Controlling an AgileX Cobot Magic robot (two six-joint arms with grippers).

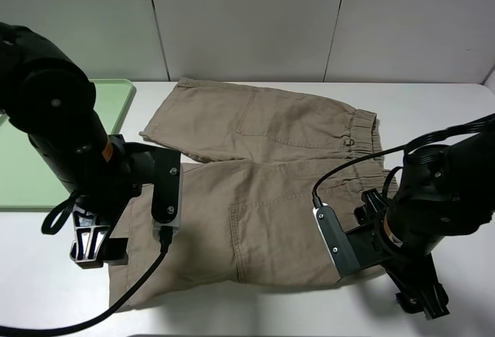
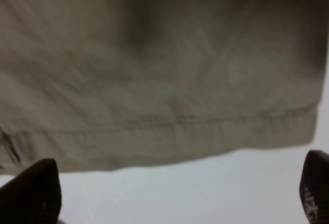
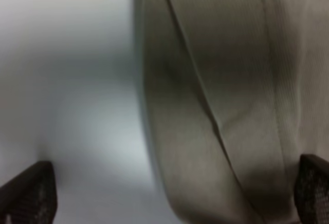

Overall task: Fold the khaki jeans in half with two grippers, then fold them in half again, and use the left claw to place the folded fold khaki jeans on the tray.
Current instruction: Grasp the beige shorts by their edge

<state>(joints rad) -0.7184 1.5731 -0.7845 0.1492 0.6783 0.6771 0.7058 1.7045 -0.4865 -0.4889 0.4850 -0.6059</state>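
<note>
Overhead only: khaki jeans (image 1: 263,190) flat beside tray (image 1: 27,155). Wrist views only: left claw (image 2: 175,188) and right gripper (image 3: 169,190) hovering at cloth edges, jaws wide apart.

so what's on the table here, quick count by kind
khaki jeans: 1
pale green tray: 1
robot hands: 2, the left hand and the right hand, both open
total: 4

Top cam; wrist cams near jeans (image 1: 263,190).
</note>
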